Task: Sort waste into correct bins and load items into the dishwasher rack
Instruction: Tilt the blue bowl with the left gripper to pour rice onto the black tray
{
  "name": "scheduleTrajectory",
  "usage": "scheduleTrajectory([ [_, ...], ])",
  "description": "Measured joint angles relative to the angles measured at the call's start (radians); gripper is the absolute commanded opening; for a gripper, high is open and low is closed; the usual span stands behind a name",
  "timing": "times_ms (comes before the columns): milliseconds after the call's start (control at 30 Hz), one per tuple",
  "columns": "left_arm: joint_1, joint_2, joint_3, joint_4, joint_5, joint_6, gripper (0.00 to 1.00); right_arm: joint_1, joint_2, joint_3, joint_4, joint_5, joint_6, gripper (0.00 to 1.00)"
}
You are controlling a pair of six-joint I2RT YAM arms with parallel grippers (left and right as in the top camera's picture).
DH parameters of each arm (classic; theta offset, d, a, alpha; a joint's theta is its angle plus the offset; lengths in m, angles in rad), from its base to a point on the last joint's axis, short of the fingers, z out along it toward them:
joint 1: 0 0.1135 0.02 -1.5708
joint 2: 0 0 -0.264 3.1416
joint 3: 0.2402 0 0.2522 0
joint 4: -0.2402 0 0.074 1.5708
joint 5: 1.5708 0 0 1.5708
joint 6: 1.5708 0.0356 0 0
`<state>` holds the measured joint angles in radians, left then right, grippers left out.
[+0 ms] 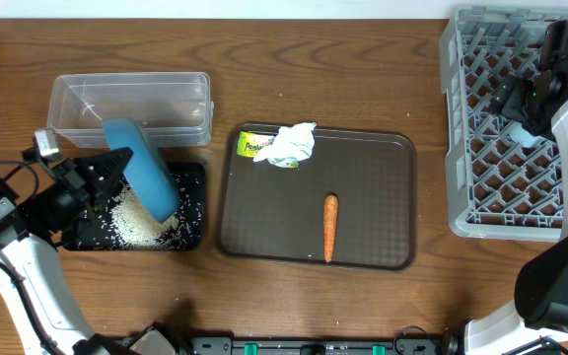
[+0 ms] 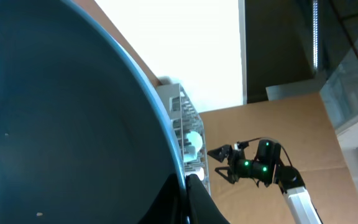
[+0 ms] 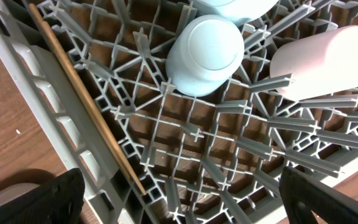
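Observation:
My left gripper point(image 1: 109, 176) is shut on the rim of the round dark-blue plate point(image 1: 142, 168) and holds it tilted over the black tray point(image 1: 191, 202), where loose white rice point(image 1: 131, 222) lies. In the left wrist view the plate point(image 2: 61, 118) fills the left half of the frame, with the fingers point(image 2: 188, 193) pinching its edge. The clear tub point(image 1: 131, 106) stands behind the tray. My right gripper point(image 1: 521, 104) is open and empty over the grey dishwasher rack point(image 1: 459, 118). The rack point(image 3: 191, 134) holds two light-blue cups point(image 3: 204, 53), a pale pink cup point(image 3: 328, 59) and a chopstick point(image 3: 86, 93).
The brown serving tray point(image 1: 383, 197) sits mid-table with the crumpled white napkin point(image 1: 292, 143), the yellow-green wrapper point(image 1: 254, 146) and the orange carrot point(image 1: 330, 227) on it. Bare wooden table lies between this tray and the rack.

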<state>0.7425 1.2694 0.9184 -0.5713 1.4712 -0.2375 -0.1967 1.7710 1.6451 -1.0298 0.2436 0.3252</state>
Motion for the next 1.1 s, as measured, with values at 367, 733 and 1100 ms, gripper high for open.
scheduleTrajectory([
  [367,0.095,0.003,0.0,-0.001,0.039,-0.027,0.06,0.0,0.0,0.0,0.0,0.0,0.0,0.99],
  [733,0.115,0.003,0.0,0.004,0.045,-0.054,0.07,0.0,0.0,0.0,0.0,0.0,0.0,0.99],
  [1100,0.129,0.008,-0.002,0.032,-0.014,-0.068,0.06,0.0,0.0,0.0,0.0,0.0,0.0,0.99],
])
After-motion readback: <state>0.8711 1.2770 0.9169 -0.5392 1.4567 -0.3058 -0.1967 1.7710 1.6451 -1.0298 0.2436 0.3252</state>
